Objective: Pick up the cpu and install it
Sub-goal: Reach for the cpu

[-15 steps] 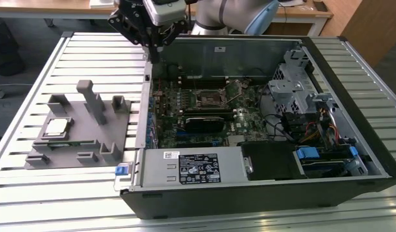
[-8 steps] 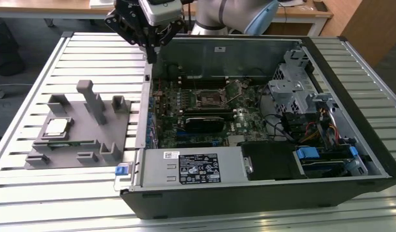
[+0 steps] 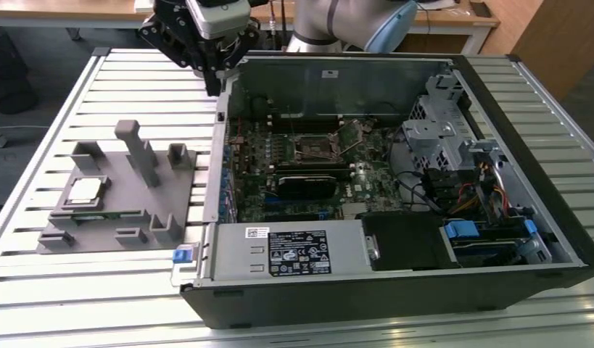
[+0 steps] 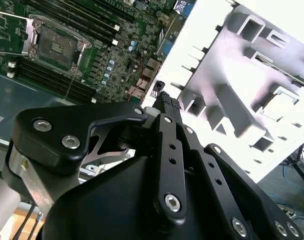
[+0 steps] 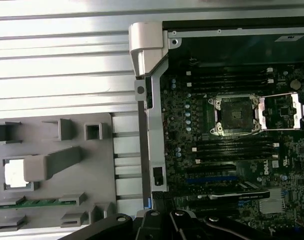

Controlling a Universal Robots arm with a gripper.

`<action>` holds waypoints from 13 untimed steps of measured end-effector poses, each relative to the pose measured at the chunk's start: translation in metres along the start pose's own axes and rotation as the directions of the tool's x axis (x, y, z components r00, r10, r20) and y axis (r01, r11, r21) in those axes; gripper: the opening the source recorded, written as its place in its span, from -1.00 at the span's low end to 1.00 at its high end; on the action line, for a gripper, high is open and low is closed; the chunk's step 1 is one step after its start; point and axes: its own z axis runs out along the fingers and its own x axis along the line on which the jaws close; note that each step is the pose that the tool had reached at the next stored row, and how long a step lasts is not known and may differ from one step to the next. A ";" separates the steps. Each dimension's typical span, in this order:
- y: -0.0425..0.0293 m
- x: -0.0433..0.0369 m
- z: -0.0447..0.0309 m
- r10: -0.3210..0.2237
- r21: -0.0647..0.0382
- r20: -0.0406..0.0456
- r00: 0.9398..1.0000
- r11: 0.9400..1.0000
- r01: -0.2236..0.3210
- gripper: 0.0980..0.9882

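One slatted metal table [image 3: 93,290] carries everything, its pale rails running across the exterior frame from edge to edge. Behind it, along the top of the frame, a wooden desk [image 3: 45,11] and a strip of grey floor, with more wood panelling at upper right. Filling centre and right of the frame, an open computer case [image 3: 374,304] lies on its side, the green motherboard [image 3: 374,174] face up inside. The black socket [image 3: 311,148] sits mid-board, its retaining frame swung up.

Over at left of the frame, a grey fixture tray [image 3: 84,239] rests on the slats just beside the case. The cpu [image 3: 84,191] lies flat in a square pocket of that tray, silver top up, and a long green memory stick [image 3: 88,214] lies in a slot just below it in the frame.

Up at upper left, the gripper [image 3: 216,85] hangs over the case's far corner, well apart from the cpu, touching nothing I can see. It is closed.

Now the hard parts. The arm is cut off by the frame's top edge. In the first wrist view a grey post overlaps part of the cpu. In the second wrist view the tray glares white, its pockets hard to read.
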 end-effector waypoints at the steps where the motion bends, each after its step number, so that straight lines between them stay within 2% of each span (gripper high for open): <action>1: 0.0000 0.0004 0.0000 0.000 0.000 0.000 1.000 1.000 0.000 -0.98; 13: -0.0004 0.0049 0.0003 0.000 0.000 0.000 1.000 1.000 0.000 -0.98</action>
